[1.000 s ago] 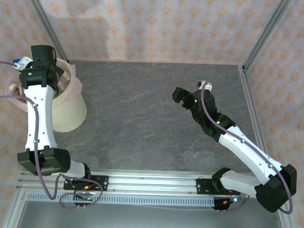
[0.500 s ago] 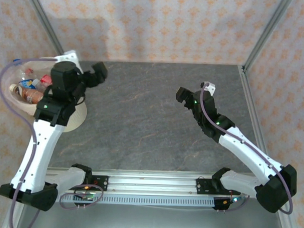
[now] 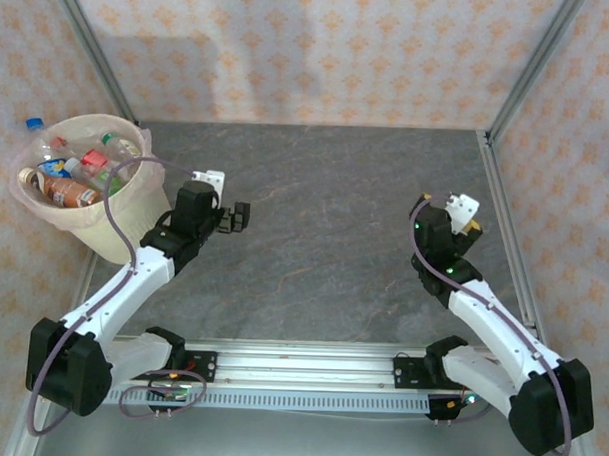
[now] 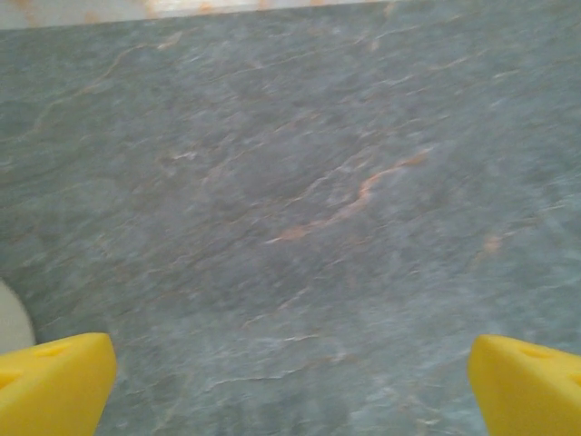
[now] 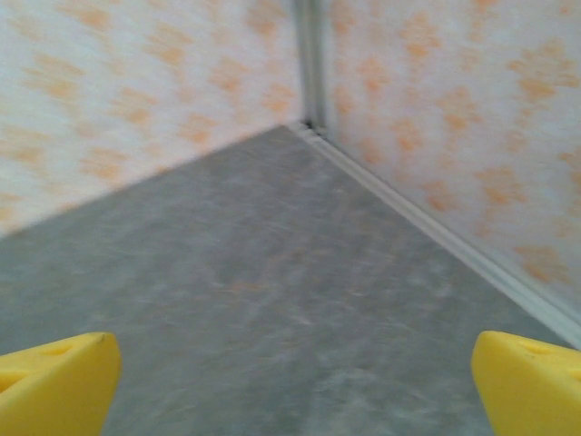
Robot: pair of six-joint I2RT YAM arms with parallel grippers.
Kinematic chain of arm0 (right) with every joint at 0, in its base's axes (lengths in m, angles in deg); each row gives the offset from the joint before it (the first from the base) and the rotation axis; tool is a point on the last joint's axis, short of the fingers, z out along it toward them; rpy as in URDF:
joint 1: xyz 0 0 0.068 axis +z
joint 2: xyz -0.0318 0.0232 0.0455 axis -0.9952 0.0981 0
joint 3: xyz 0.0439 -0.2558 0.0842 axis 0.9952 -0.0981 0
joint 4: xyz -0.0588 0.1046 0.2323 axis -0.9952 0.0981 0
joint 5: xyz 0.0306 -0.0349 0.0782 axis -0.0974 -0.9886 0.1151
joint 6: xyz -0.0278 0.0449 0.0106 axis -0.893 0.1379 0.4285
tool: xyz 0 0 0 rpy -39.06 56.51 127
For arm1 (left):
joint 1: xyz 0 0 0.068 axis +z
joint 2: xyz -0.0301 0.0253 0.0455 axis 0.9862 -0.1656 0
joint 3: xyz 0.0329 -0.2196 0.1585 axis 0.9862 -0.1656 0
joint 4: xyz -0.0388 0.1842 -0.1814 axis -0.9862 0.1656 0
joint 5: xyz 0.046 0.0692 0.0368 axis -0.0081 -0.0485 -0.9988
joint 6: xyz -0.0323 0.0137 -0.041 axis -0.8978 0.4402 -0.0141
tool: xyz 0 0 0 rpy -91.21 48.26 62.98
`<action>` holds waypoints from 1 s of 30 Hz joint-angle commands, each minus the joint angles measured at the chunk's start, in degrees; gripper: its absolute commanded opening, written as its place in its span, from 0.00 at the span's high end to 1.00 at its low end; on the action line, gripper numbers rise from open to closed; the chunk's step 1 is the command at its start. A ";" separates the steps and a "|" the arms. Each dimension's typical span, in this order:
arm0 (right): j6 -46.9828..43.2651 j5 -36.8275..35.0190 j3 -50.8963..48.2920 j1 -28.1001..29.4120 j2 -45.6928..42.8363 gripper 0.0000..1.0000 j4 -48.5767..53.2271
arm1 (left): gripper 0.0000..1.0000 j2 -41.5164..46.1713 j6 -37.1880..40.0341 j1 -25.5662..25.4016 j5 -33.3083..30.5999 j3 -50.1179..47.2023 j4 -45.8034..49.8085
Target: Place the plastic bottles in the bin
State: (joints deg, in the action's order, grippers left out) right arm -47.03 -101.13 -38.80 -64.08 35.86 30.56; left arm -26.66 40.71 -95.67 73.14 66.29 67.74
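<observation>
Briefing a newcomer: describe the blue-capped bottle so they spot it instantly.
Look to the cream bin in the far-left corner of the table, heaped with plastic bottles. The blue-capped bottle lies at its far-left rim, the only cap jutting outside.

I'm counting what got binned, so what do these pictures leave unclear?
- Top view: the plastic bottles lying deeper in the bin are covered by the ones on top, so no full count is possible.
- Top view: the print on the labels is too small to read.
- Left wrist view: a pale curved patch is cut off by the left edge and blurred, so it cannot be identified.
</observation>
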 commanded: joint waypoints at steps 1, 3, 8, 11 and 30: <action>-5.99 -1.23 -4.19 -3.66 2.03 0.01 -7.42 | 0.00 -1.58 3.15 4.61 -3.13 -3.00 -8.93; -9.96 2.46 -6.47 -5.71 4.53 0.01 -12.48 | 0.00 -3.11 1.79 8.14 -1.68 -5.58 -11.76; -13.06 12.62 -6.96 -10.74 12.15 0.01 -17.30 | 0.00 -8.53 4.09 10.90 -1.91 -9.60 -19.23; -12.43 19.94 -7.98 -13.71 16.08 0.01 -21.81 | 0.00 -12.47 4.92 11.27 -2.06 -12.82 -28.54; -15.03 32.64 -9.58 -18.80 33.28 0.01 -47.38 | 0.00 -22.17 3.31 12.13 -9.00 -19.28 -53.82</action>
State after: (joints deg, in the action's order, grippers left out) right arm -63.23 -68.48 -49.51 -81.67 69.43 -11.91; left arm -48.78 45.34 -83.17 69.64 47.16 17.30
